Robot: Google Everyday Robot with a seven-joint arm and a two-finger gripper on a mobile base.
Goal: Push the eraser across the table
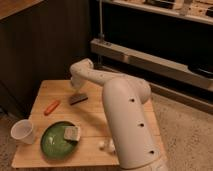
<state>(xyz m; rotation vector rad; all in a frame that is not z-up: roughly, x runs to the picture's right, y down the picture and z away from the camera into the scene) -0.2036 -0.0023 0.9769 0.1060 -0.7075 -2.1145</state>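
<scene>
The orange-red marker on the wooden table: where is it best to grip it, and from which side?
Grip the slim orange-red marker at mid-length, from above, fingers across its narrow width: it lies flat on the light wooden table. The tool is near the dark eraser.

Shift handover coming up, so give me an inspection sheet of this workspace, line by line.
Surface: light wooden table, plank top.
Job's things: dark eraser lying flat near the table's middle, right of the orange marker.
Clutter: green plate holding a pale sponge block; white cup at the left edge; small white object by the arm's base.
End effector: gripper down at the eraser's far edge, mostly hidden by the wrist.
Cables: nothing seen.
Surroundings: dark wooden panel behind, metal shelving to the right, speckled floor.
</scene>
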